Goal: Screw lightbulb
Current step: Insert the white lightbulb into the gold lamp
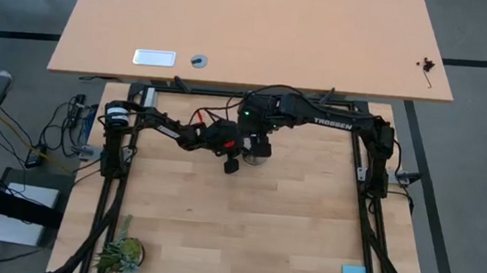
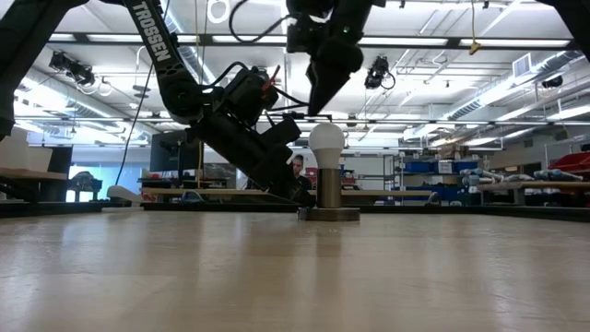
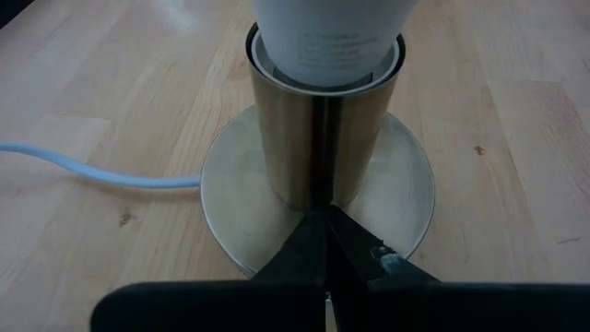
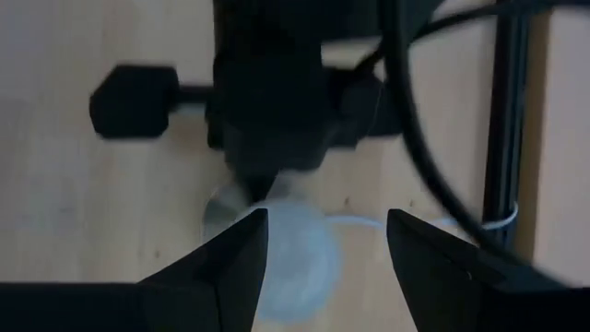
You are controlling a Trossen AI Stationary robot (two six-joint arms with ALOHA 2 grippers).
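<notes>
The bulb (image 2: pixel 325 141) sits upright in the socket (image 3: pixel 318 138) near table centre, whose base the closed left gripper (image 3: pixel 324 242) pins from nine o'clock, seemingly steadying it, while the open right gripper (image 4: pixel 327 244) hovers above.

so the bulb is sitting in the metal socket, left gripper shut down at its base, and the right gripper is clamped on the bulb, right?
Not quite: the right gripper isn't clamped on the bulb. The right wrist view shows its fingers spread open above it, and the low view shows a gap. The rest holds: the bulb sits in the metal socket, left gripper shut at its base.
</notes>
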